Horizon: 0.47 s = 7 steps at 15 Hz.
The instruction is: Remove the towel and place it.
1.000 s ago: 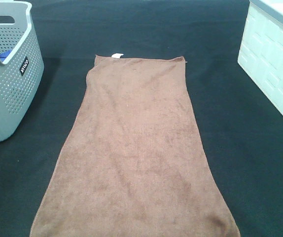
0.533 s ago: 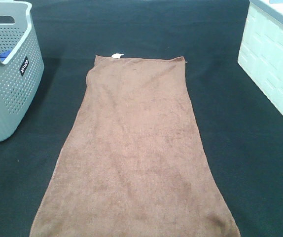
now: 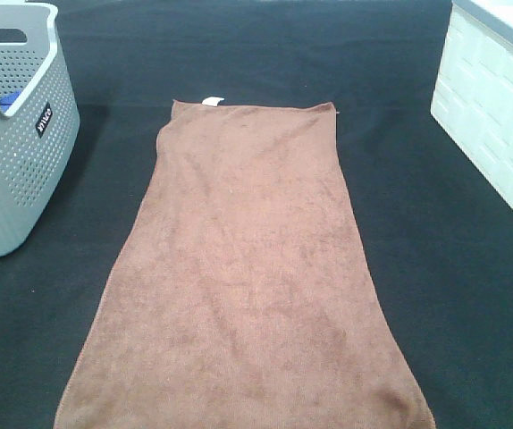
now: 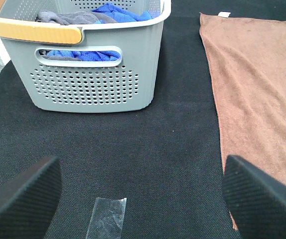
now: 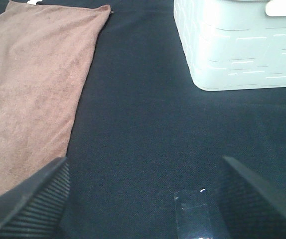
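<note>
- On the black table cloth (image 3: pixel 417 268), at the centre of the scene, the towel (image 3: pixel 248 268) lies spread flat and lengthwise, running from near to far.
- The towel is brown terry cloth. Its far short edge carries a small white tag (image 3: pixel 213 100), and its near end runs out of the high view.
- To the left of the towel, well apart from it, stands a grey perforated basket (image 3: pixel 20 152) with a small dark label on its side.
- In the left wrist view, the basket (image 4: pixel 90 74) has an orange-tan handle strip on its rim and holds blue cloth (image 4: pixel 115 14) and grey cloth (image 4: pixel 68 17).
- To the right and far side stands a white bin (image 3: pixel 493 107) with a moulded brick-like pattern, also apart from the towel.
- The left gripper (image 4: pixel 138 194) is spread wide, both fingers clear of the cloth, with nothing between them. It sits above bare table cloth between the basket and the towel's left edge.
- A strip of clear tape (image 4: pixel 106 217) lies on the table cloth between the left fingers.
- The right gripper (image 5: pixel 143 199) is likewise spread wide and holds nothing. It sits above bare table cloth between the towel's right edge and the white bin.
- A second piece of clear tape (image 5: pixel 193 214) lies on the cloth near the right gripper.
</note>
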{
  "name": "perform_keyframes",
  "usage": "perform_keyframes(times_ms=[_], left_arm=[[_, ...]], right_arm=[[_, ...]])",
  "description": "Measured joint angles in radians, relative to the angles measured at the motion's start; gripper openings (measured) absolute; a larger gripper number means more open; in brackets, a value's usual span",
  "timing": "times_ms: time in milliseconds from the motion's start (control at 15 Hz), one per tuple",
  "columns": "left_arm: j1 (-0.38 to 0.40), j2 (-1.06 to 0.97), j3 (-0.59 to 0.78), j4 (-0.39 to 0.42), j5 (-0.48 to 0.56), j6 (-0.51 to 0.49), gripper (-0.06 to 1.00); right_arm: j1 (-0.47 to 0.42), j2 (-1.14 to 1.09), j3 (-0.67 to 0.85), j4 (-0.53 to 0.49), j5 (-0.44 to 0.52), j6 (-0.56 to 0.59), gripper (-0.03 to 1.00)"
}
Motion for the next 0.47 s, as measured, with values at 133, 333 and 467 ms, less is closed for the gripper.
perform_keyframes(times_ms=[133, 333, 467], left_arm=[[0.0, 0.0, 0.0, 0.0, 0.0, 0.0, 0.82], [0.0, 0.0, 0.0, 0.0, 0.0, 0.0, 0.82], [0.0, 0.0, 0.0, 0.0, 0.0, -0.001, 0.82]], right_arm=[[0.0, 0.0, 0.0, 0.001, 0.0, 0.0, 0.77], [0.0, 0.0, 0.0, 0.001, 0.0, 0.0, 0.77], [0.0, 0.0, 0.0, 0.001, 0.0, 0.0, 0.77]])
